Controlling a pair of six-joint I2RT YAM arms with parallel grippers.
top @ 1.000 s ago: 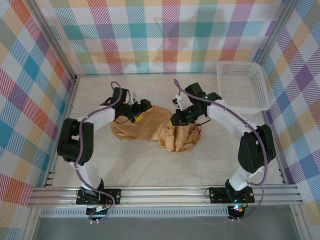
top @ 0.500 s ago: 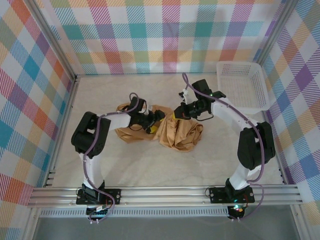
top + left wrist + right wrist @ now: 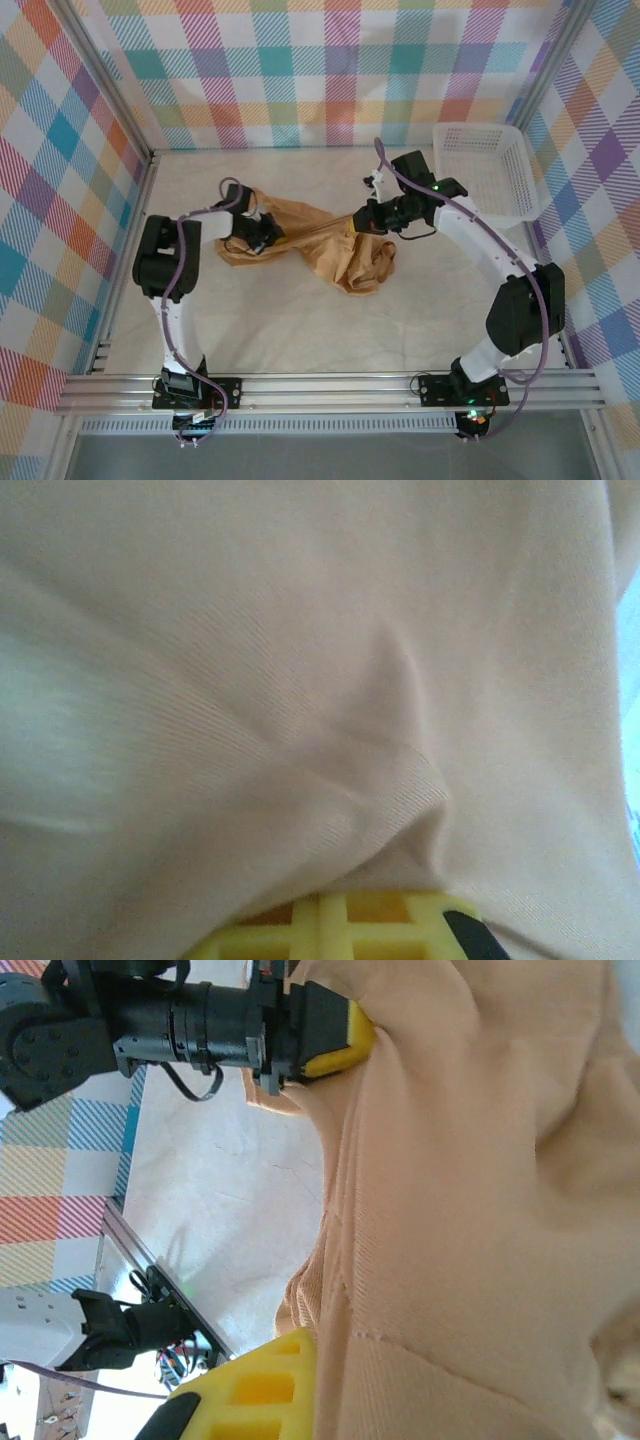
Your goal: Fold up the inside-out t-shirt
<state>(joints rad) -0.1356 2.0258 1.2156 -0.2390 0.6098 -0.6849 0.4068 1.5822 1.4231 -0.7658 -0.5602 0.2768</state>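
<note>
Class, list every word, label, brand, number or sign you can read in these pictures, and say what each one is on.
No text can be read anywhere.
Mustard-brown cloth t-shirt: plain fabric and seams, no legible print or tag.
White plastic mesh basket: no label seen.
Checked walls: coloured pattern, no letters.

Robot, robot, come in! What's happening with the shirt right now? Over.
Status: left gripper shut on t-shirt, right gripper too. T-shirt crumpled, not folded. Far right, basket clear of it.
</note>
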